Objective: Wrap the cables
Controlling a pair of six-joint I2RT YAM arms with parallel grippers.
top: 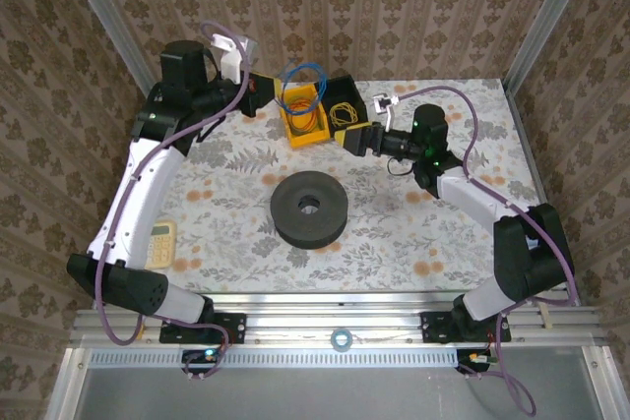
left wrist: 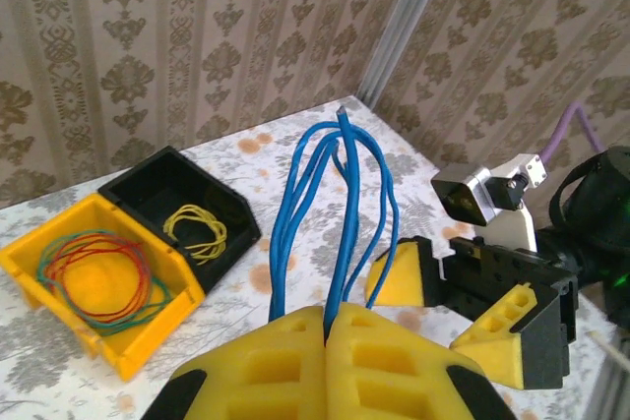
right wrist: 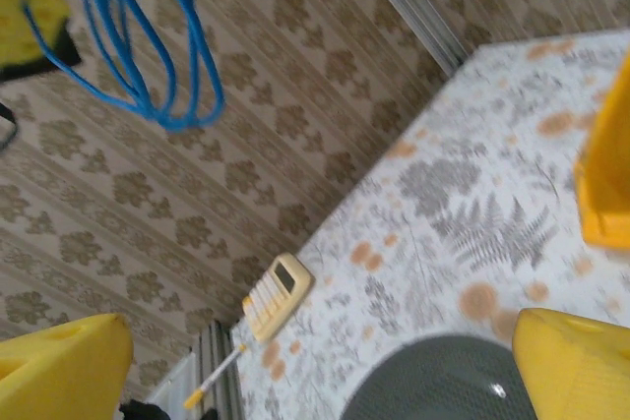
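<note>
Holding: left hand [left wrist: 326, 327] clenched on the blue cable [left wrist: 345, 213], its loops standing up out of the pads. In the top view the loops hang above the yellow bin [top: 307, 137] at the far tabletop [top: 443, 233] edge, close to the back wall. Right hand [left wrist: 448, 312] released, fingers spread wide, just beside the loops, at the near side of the black bin [top: 340, 81]. Yellow cable [left wrist: 197, 228] coiled in the black bin. Bins sit side by side. Bare tabletop between the bins and the dark ring [top: 309, 207] at centre; calculator [top: 161, 242] near the left edge.
</note>
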